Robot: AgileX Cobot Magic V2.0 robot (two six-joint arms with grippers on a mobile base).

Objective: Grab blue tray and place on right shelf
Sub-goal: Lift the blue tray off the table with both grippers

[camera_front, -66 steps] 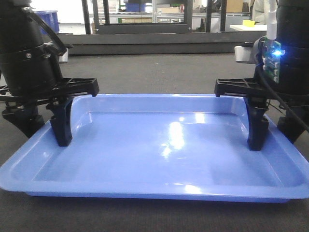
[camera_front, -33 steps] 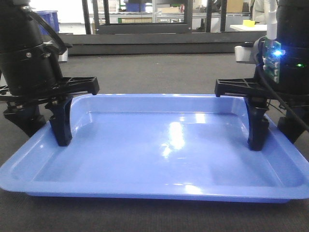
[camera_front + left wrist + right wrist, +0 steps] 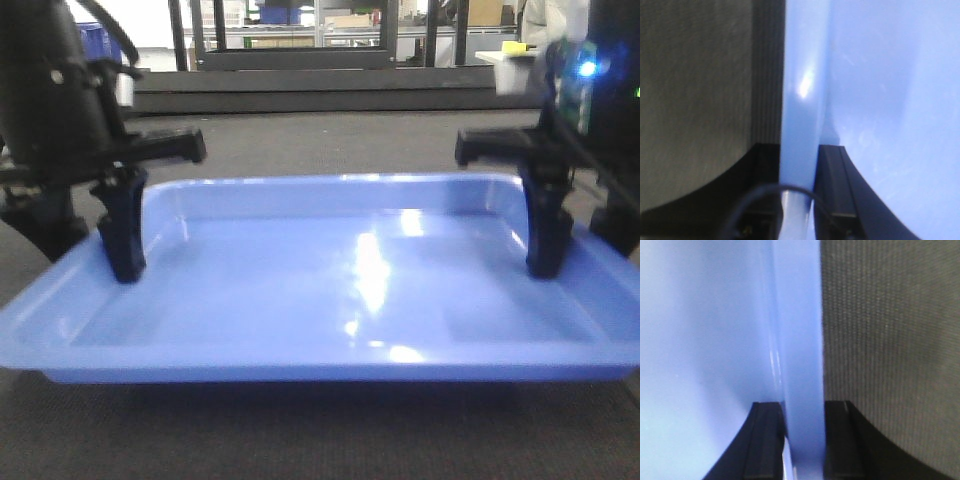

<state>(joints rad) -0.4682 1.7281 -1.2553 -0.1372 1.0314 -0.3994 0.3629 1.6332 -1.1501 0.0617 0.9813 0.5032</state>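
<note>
1. Blue tray [image 3: 350, 290] — lower centre of the front view, spanning nearly its full width. It is level and empty, and lies over the dark woven surface [image 3: 330, 140].
2. Left gripper [image 3: 799, 200], at the frame's left edge, is clamped on the tray's left rim, one finger inside the wall and one outside. Right gripper [image 3: 802, 440], at the right edge, is clamped the same way on the opposite rim.
3. The step in hand is judged to be the two-arm lift and carry. To do it well, raise both arms at one rate with fixed spacing, so the thin rim neither twists nor slips.
4. Edges: only the narrow rim is held, and the long near edge at the bottom of the frame is unsupported.
5. Open room: bare surface runs back to the dark frames [image 3: 290, 60] along the top. The right shelf cannot be made out, so the path to it is unjudged.
</note>
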